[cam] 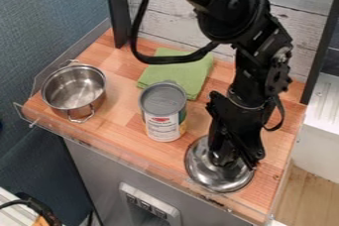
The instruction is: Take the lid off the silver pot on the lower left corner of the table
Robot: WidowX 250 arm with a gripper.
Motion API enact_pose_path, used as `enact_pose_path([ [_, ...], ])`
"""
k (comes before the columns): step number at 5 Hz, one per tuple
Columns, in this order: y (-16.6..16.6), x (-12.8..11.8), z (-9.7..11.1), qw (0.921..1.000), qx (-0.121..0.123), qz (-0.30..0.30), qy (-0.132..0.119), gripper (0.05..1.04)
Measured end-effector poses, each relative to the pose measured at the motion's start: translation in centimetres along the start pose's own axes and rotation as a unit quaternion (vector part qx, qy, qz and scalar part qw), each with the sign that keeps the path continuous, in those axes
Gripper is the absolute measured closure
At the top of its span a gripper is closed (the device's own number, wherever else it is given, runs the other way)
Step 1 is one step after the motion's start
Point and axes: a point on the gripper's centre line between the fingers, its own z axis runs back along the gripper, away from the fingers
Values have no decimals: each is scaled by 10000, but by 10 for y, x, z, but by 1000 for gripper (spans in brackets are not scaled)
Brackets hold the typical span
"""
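"Where's the pot?"

"The silver pot stands upright and uncovered at the left of the table. The lid is at the near right, under the gripper."

"So the job's done?"

"Nearly, I'd say: the lid is off and looks set down. What's left is a clean release, then backing away."

"Is the gripper clamped on the knob?"

"I can't tell whether it's apart, together or holding it; the black parts crowd the middle of the lid."

"What could go wrong?"

"If it has hold of the knob and lifts before letting go fully, the lid could tip or be dragged. It lies close to the near edge, so a nudge that way could push it against the clear edging, or over."

"And the can?"

"It stands between pot and lid. A low swing left could knock it over. Straight up first, clear of the knob, then away from the green cloth and can."
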Motion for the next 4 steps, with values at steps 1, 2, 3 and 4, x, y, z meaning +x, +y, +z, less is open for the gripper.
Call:
enact_pose_path([
  [1, -3, -1, -1, 10000, -86, 48, 3, 468],
  [2, 5, -11, 14, 9984, -220, 495, -157, 175],
  [3, 27, -21, 45, 9916, -342, 1159, -464, 68],
  [4, 40, -32, 54, 9858, -505, 1553, -380, 73],
])
